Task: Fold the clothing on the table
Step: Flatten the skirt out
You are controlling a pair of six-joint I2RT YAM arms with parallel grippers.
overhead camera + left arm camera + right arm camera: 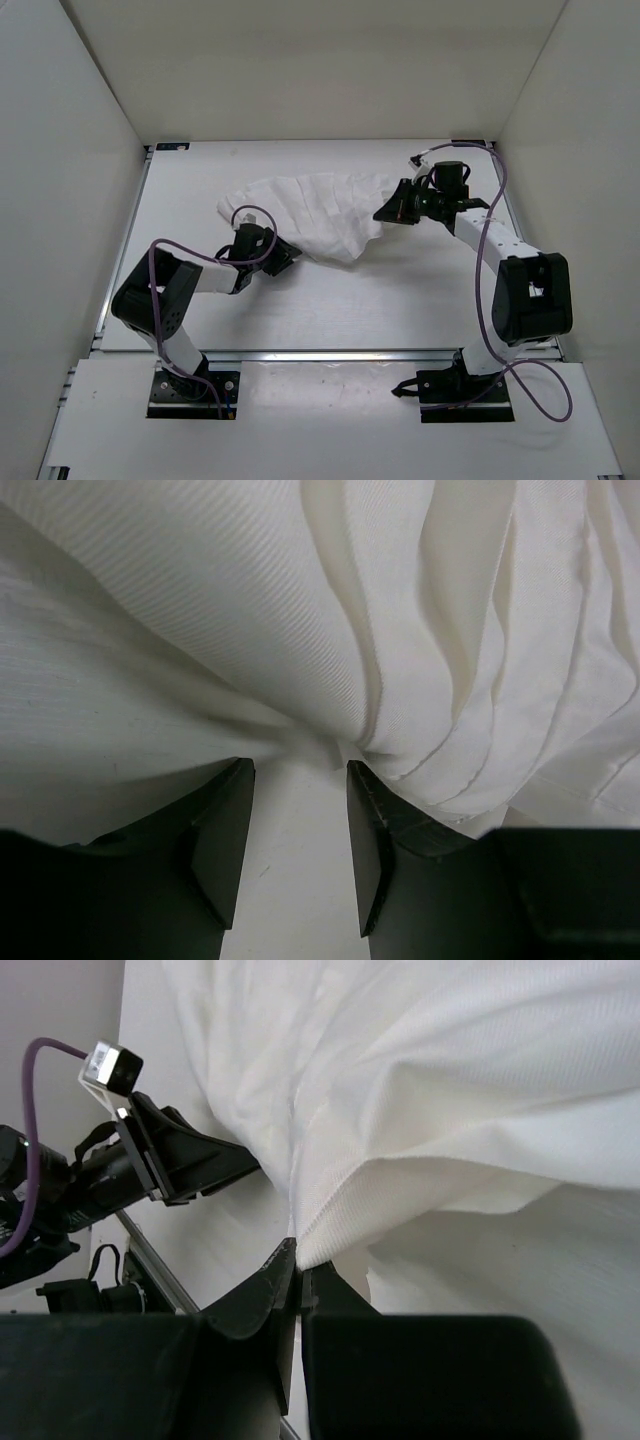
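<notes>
Right tool [297, 1257] pinching clothing [450, 1110] edge, left tool [299, 767] — parted

White matte surface [330, 300] with a silver rail [330, 354] along its near edge. The pleated white clothing [320, 215] lies fanned and rumpled on the far half.

I can read no writing, label, brand, number or sign in any view, neither on the clothing [320, 212] nor on the counter [400, 300].
</notes>
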